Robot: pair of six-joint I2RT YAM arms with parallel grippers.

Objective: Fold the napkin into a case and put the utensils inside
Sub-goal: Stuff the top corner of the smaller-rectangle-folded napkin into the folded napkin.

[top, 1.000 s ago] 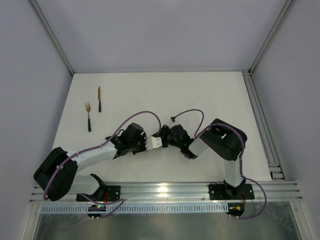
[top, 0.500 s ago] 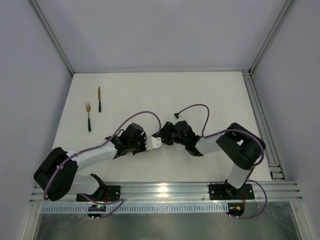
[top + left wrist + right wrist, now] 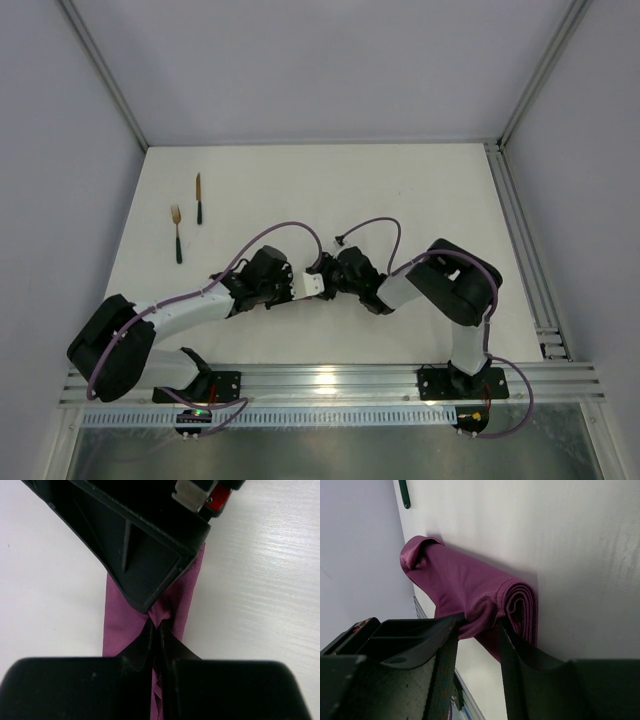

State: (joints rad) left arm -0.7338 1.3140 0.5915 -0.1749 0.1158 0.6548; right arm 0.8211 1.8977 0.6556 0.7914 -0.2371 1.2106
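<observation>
Napkin (image 3: 465, 580), folded narrow, lies at near centre; left gripper (image 3: 159, 623) pinches it tight; right gripper (image 3: 481, 620) straddles its layered end, grip unclear; opposing pulls could unravel the folds

The left arm (image 3: 185, 315) has white tube links between bulky black joint housings. The right arm (image 3: 455, 285) is built the same, black housings with white links. A purple cable (image 3: 290, 228) loops along each arm. Both bases stand on black plates (image 3: 225, 385) with bolts. The left gripper (image 3: 159, 626) and the right gripper (image 3: 477, 621) have matte black fingers.
</observation>
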